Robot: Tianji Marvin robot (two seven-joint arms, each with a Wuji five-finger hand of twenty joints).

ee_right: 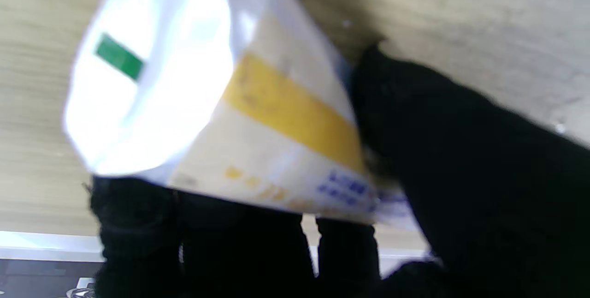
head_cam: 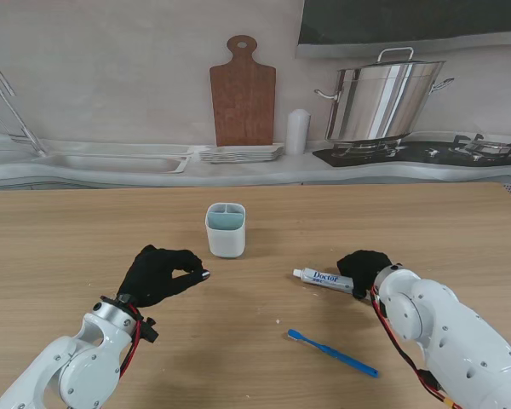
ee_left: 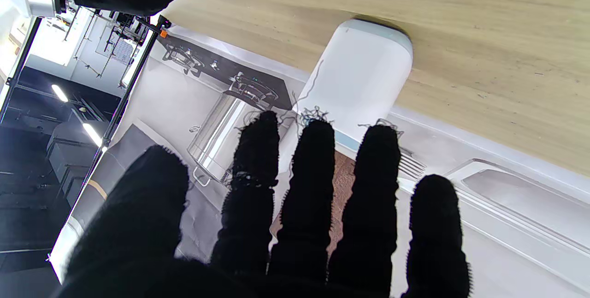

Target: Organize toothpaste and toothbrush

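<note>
The toothpaste is right of the desk's centre, its cap pointing left toward the cup. The right hand is closing on the tube's far-right end; in the right wrist view the black fingers and thumb are wrapping both sides of the white and yellow tube, which is looking blurred there. Whether the tube is touching the desk or lifting clear I cannot tell.

The toothbrush, blue, is lying nearer to me than the tube, apart from it, running diagonally with its head to the left, just left of the right forearm.

The cup, white with divided compartments, is standing upright at the desk's centre, farther off than both hands. The left hand is hovering to the near left of the cup, holding nothing, its fingers loosely curling with the tips apart; in the left wrist view the fingers are spreading toward the cup.
</note>
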